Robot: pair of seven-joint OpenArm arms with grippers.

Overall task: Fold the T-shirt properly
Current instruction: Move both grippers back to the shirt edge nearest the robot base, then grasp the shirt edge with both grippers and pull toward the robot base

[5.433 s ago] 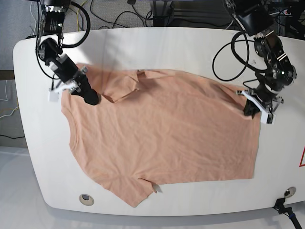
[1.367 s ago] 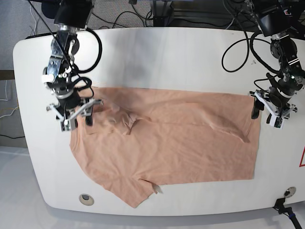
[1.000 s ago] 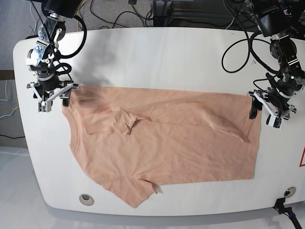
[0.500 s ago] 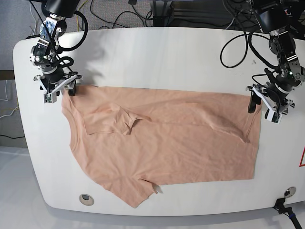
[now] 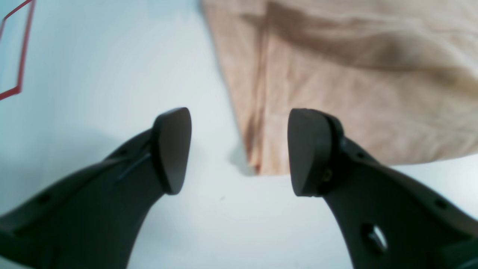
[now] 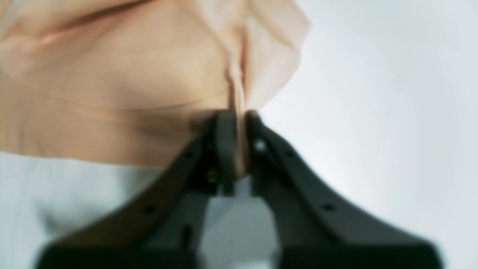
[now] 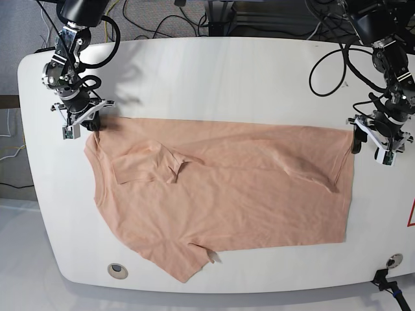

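The peach T-shirt [image 7: 227,188] lies flat across the white table, its far edge folded over toward the front, with one sleeve [image 7: 152,165] folded onto the body. My right gripper [image 7: 83,123] is shut on the shirt's far left corner; in the right wrist view its jaws [image 6: 239,123] pinch a ridge of the fabric [image 6: 112,82]. My left gripper [image 7: 368,146] is open just off the shirt's far right corner. In the left wrist view the gripper [image 5: 239,151] straddles the corner of the shirt [image 5: 354,93] without touching it.
The white table [image 7: 227,71] has bare surface behind the shirt. A red marking [image 7: 411,214] sits at the right edge and also shows in the left wrist view [image 5: 15,48]. Two round holes [image 7: 117,269] sit near the front edge. Cables hang behind the table.
The shirt's far edge was folded toward the front. My right gripper moved to the far left corner and shut on it. My left gripper shifted slightly right, off the hem.
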